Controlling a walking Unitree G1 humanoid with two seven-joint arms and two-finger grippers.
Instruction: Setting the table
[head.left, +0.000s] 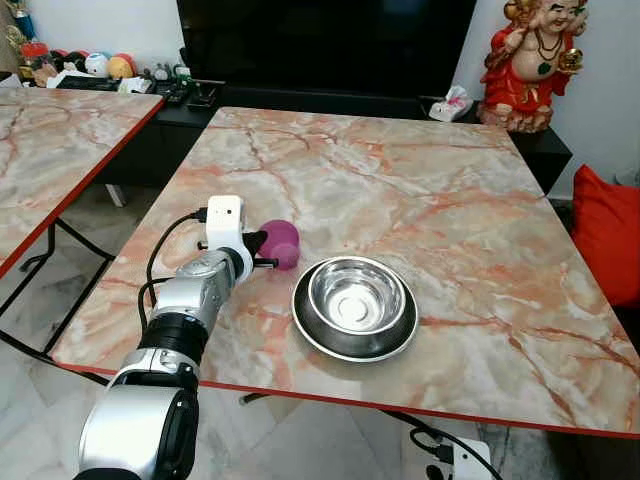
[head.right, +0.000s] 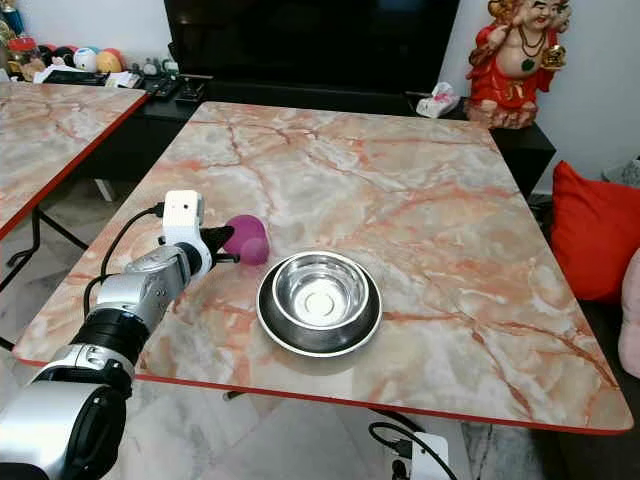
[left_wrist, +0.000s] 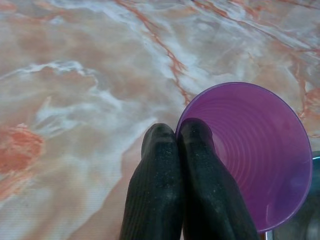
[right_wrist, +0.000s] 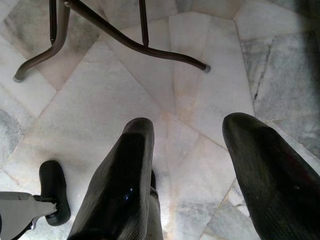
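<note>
A red and gold figurine (head.left: 528, 60) stands at about one o'clock on a low dark cabinet (head.left: 540, 145), with a crumpled white tissue pack (head.left: 450, 104) just beside it. A large black screen (head.left: 325, 45) fills twelve o'clock. At eleven o'clock, small round toys (head.left: 105, 66) sit in a row. A red cushion (head.left: 608, 235) lies at three o'clock. White marble floor tiles (right_wrist: 125, 100) lie below.

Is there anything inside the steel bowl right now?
No. The steel bowl shows only its bare shiny bottom. The purple cup is held beside it above the marble table, pinched at the rim by the left claw. What is under the bowl is covered.
</note>
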